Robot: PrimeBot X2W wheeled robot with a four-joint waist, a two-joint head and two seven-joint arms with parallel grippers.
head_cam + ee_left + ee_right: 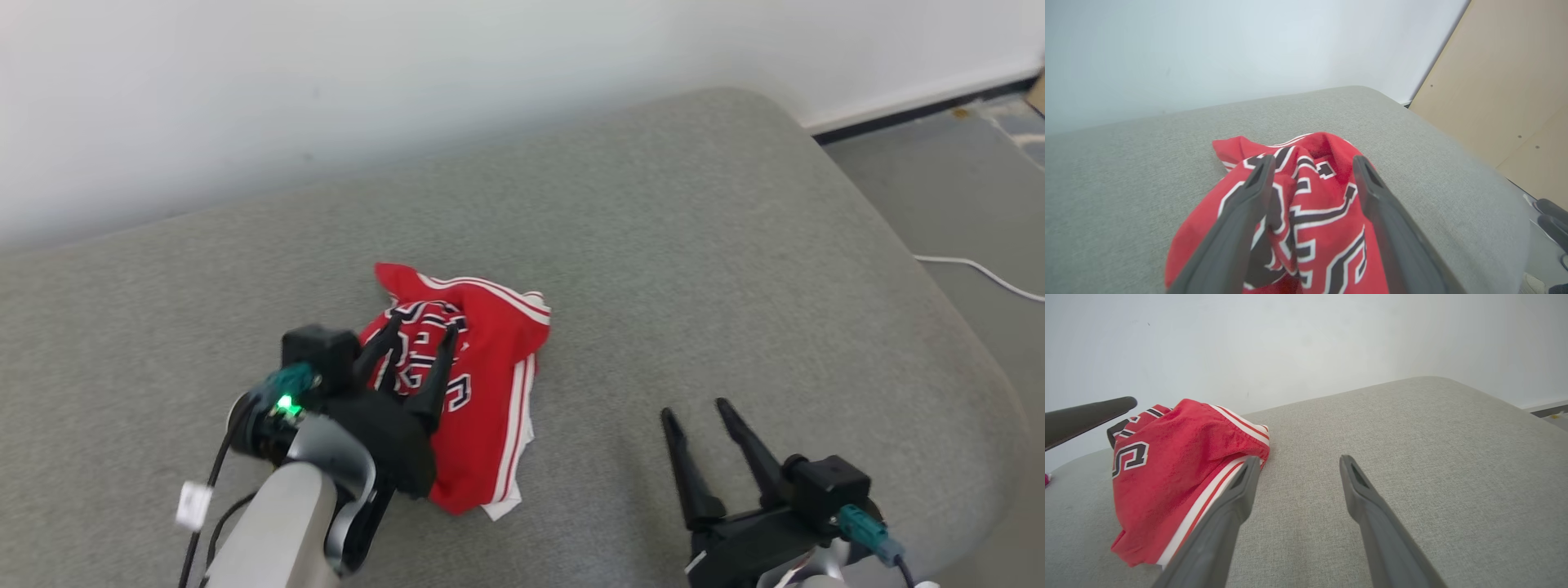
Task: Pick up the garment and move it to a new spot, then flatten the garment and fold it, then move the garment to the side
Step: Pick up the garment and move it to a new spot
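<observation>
Head view shows the garment [490, 367], a red jersey with black-and-white lettering and white-striped trim, lying in a crumpled heap just left of the frame's centre on the grey cushion [653, 245]. The left gripper [424, 327] hangs over the heap's left part with its fingers spread. In the left wrist view the left gripper [1314, 161] straddles the lettered folds of the garment [1314, 212] without pinching them, so nothing is held. The right gripper [695, 411] sits at the lower right of the head view, also spread and empty, well apart from the cloth. In the right wrist view the right gripper [1299, 459] points at bare cushion, and the garment [1180, 457] lies to the left of it.

The heap looks set down at its spot, so flattening is probably the step in hand. To do it well, each gripper should take a single layer at an outer edge, not the bunched middle. The striped hem at the heap's right edge in the head view looks like the easiest place to grip. The right gripper needs to come leftward to the near corner. Pulling the two edges apart low over the cushion should spread the cloth without lifting it into new folds.
</observation>
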